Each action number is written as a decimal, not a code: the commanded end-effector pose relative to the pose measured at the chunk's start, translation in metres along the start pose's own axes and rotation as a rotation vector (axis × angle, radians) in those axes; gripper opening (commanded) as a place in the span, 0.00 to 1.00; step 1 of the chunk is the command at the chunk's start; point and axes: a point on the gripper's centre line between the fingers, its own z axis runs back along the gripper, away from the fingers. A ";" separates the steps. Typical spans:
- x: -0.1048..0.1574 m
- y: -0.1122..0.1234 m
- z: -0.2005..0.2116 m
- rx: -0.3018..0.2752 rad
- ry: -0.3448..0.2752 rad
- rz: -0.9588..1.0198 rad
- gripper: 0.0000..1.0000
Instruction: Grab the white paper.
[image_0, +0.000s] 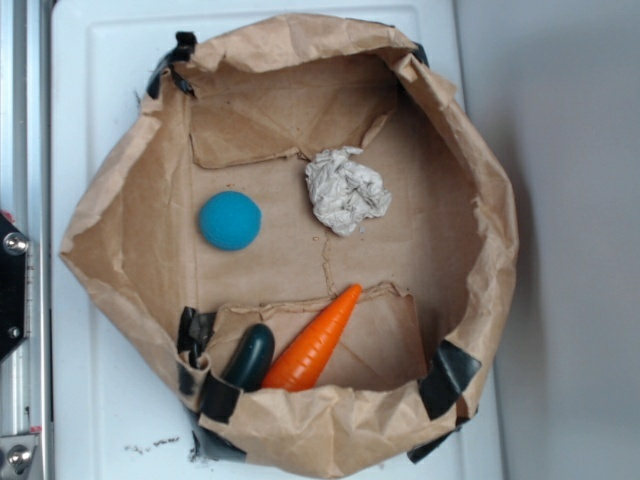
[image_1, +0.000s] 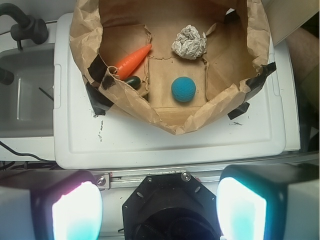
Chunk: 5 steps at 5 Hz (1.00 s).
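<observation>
The white paper (image_0: 346, 190) is a crumpled ball with grey creases, lying on the floor of the big brown paper bag (image_0: 470, 180), right of centre. In the wrist view the white paper (image_1: 189, 43) shows near the top, deep inside the brown bag (image_1: 170, 120). My gripper (image_1: 159, 210) is open, its two glowing pads (image_1: 77, 212) wide apart with nothing between them. It hangs high over the robot's own base, well short of the bag. The gripper does not show in the exterior view.
Inside the bag also lie a teal ball (image_0: 230, 220), an orange carrot (image_0: 316, 342) and a dark green vegetable (image_0: 250, 357). The bag stands on a white lid (image_1: 165, 142). A grey sink with a black tap (image_1: 22, 25) lies to the left in the wrist view.
</observation>
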 end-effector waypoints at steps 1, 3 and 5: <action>0.000 0.000 0.000 0.000 0.000 0.000 1.00; 0.038 0.003 -0.003 0.029 -0.044 0.092 1.00; 0.089 0.014 -0.007 0.020 -0.118 0.162 1.00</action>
